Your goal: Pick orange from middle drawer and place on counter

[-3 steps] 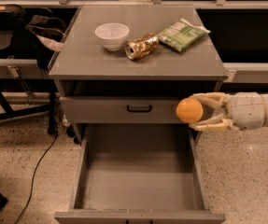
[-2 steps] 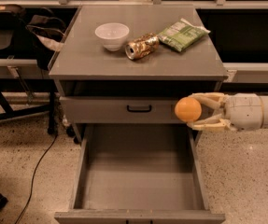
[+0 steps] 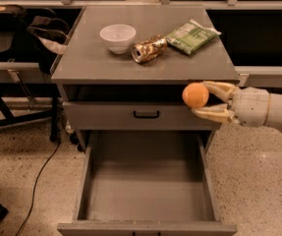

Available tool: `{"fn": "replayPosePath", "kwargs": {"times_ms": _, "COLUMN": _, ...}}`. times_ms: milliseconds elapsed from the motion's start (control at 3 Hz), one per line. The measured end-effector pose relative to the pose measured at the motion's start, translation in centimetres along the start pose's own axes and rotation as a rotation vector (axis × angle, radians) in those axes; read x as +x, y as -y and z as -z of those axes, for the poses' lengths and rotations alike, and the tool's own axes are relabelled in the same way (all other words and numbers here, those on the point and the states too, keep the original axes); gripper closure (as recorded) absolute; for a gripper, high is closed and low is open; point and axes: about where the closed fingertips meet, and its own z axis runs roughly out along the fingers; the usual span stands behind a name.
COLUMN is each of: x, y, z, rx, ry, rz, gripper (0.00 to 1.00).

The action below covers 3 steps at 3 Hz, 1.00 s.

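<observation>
The orange point(image 3: 195, 95) is held in my gripper point(image 3: 205, 101), which reaches in from the right and is shut on it. It hangs in the air in front of the cabinet's right edge, just below the level of the counter point(image 3: 101, 63) and above the pulled-out middle drawer point(image 3: 145, 191). The drawer's grey floor is bare. The beige fingers point(image 3: 219, 88) close above and below the fruit.
On the counter stand a white bowl point(image 3: 117, 36), a gold can point(image 3: 149, 48) lying on its side and a green packet point(image 3: 191, 35). A shallower closed drawer front with a black handle point(image 3: 146, 114) sits above the open one. A chair and cables are at left.
The gripper with the orange has risen slightly and edged left, closer to the counter's front right edge.
</observation>
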Motion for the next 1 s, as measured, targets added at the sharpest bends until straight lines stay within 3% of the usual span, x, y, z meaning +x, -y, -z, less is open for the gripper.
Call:
{"fn": "replayPosePath", "kwargs": {"times_ms": 333, "x": 0.7, "y": 3.1, "z": -0.2, "rx": 0.090, "ry": -0.034, "rz": -0.013, "gripper": 1.00}}
{"fn": "replayPosePath", "kwargs": {"times_ms": 1000, "x": 0.9, "y": 8.4, "z": -1.3, "rx": 0.168, "ry": -0.084, "rz": -0.002, "gripper": 1.00}}
